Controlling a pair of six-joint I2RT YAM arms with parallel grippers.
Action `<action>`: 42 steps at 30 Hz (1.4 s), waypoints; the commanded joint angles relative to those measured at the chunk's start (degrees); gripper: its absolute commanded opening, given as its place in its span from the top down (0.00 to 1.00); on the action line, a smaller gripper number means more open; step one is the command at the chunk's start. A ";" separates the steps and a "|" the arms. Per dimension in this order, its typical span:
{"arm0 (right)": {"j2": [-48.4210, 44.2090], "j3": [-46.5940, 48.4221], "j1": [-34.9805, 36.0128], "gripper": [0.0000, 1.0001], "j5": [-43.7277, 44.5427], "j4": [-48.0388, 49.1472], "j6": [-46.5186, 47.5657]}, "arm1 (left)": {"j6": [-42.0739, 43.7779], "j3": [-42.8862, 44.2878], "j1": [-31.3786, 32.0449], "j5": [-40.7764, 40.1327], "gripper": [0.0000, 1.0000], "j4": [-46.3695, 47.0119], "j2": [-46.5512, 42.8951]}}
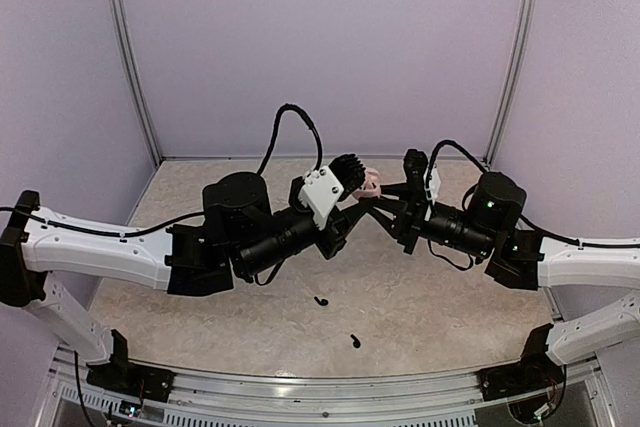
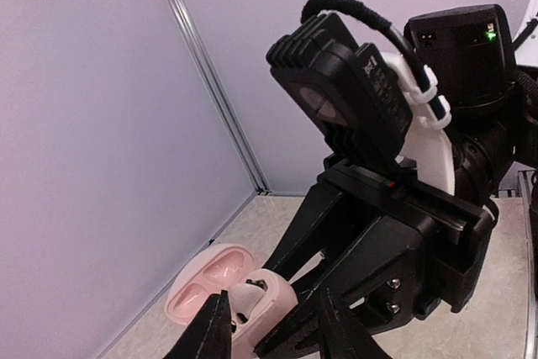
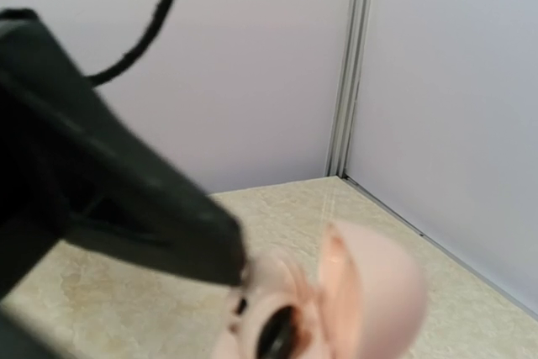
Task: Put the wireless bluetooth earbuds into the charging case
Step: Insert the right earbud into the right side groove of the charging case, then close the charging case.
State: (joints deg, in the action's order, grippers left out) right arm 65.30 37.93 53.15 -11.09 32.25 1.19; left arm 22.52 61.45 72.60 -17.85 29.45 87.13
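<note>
The charging case (image 1: 372, 182) is pale pink, and its lid (image 2: 206, 279) is hinged open. It hangs above the back of the table with my right gripper (image 1: 384, 191) shut on its body (image 2: 273, 304). In the right wrist view the case (image 3: 370, 292) fills the lower middle, blurred, beside one black finger (image 3: 151, 216). My left gripper (image 2: 273, 317) is open, its two fingertips either side of the case's front with a gap to it. Two black earbuds (image 1: 320, 300) (image 1: 354, 340) lie on the table near the front, apart from both grippers. What sits in the case's sockets is unclear.
Lilac walls with metal corner posts (image 1: 135, 67) (image 1: 515, 57) close in the beige table (image 1: 215, 303). Both arms reach inward and meet over the back middle. The right wrist camera block (image 2: 349, 90) hangs close in front of the left wrist.
</note>
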 commanded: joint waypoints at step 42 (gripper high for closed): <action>-3.77 7.54 -0.67 1.00 -30.45 -16.72 -4.12 | -8.83 -12.99 -2.53 27.11 0.03 -6.77 -18.35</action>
State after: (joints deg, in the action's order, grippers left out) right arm 60.58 43.48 52.71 -38.28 16.10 -0.78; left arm 12.93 47.59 69.49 7.27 20.62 66.87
